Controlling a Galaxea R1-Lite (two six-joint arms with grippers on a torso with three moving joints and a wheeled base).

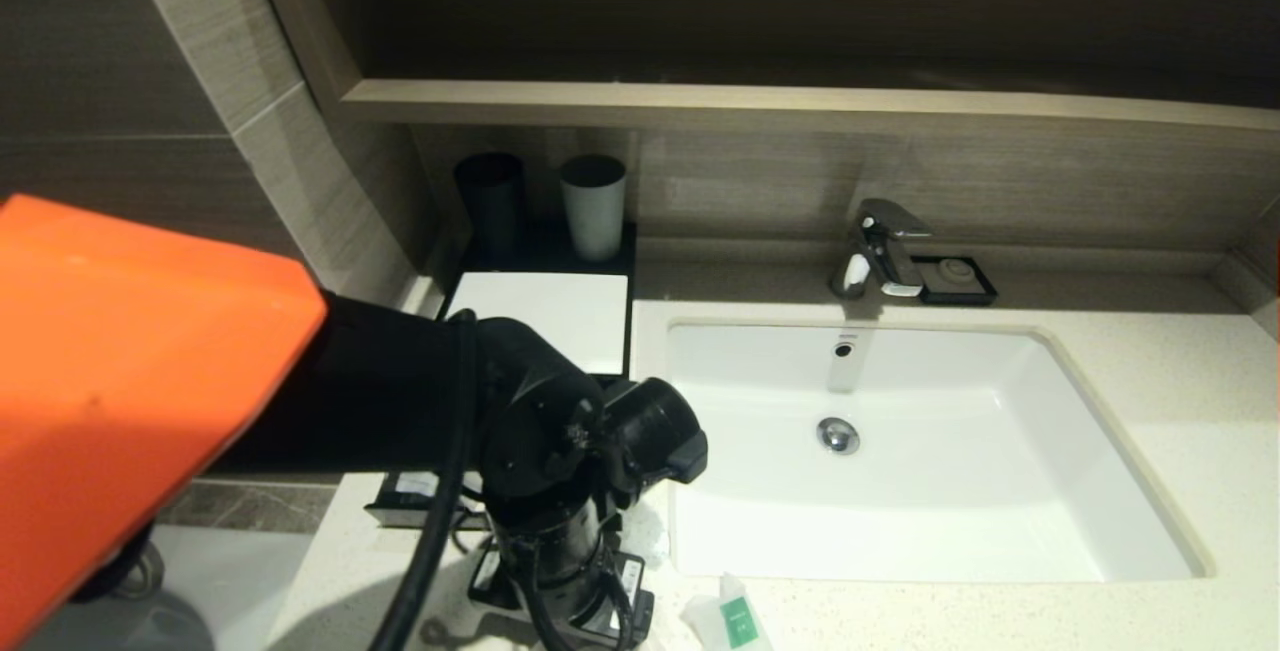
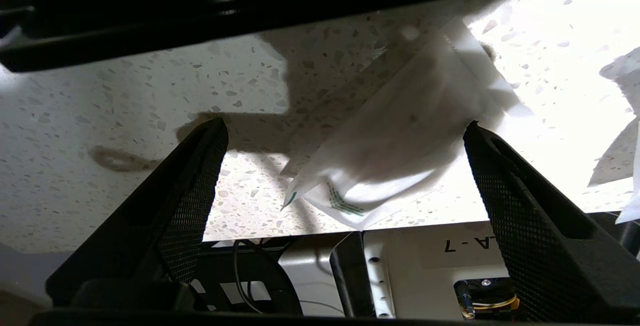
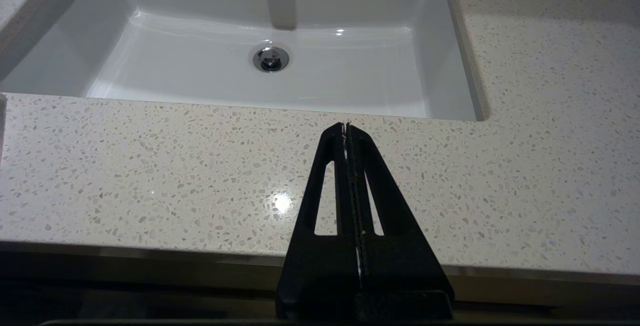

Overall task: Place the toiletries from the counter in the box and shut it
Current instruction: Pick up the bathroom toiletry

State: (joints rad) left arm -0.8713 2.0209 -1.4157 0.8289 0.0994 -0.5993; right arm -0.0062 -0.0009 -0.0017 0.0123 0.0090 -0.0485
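The box (image 1: pixel 540 316) is black with a white top panel and stands at the back left of the counter (image 1: pixel 1150 381); my left arm (image 1: pixel 560 451) hides its front. My left gripper (image 2: pixel 345 123) is open, low over the speckled counter near its front edge. A white packet with green print (image 2: pixel 400 140) lies flat on the counter between the two fingers, touching neither. The box's black edge (image 2: pixel 250 5) runs just beyond it. A white sachet with a green label (image 1: pixel 735 621) lies at the counter's front edge. My right gripper (image 3: pixel 346 125) is shut and empty over the counter's front edge.
A dark cup (image 1: pixel 490 196) and a grey cup (image 1: pixel 593 203) stand behind the box. The white basin (image 1: pixel 900 491) fills the middle, with the faucet (image 1: pixel 885 246) and a black soap dish (image 1: pixel 957 279) behind it. A wooden ledge (image 1: pixel 800 106) runs above.
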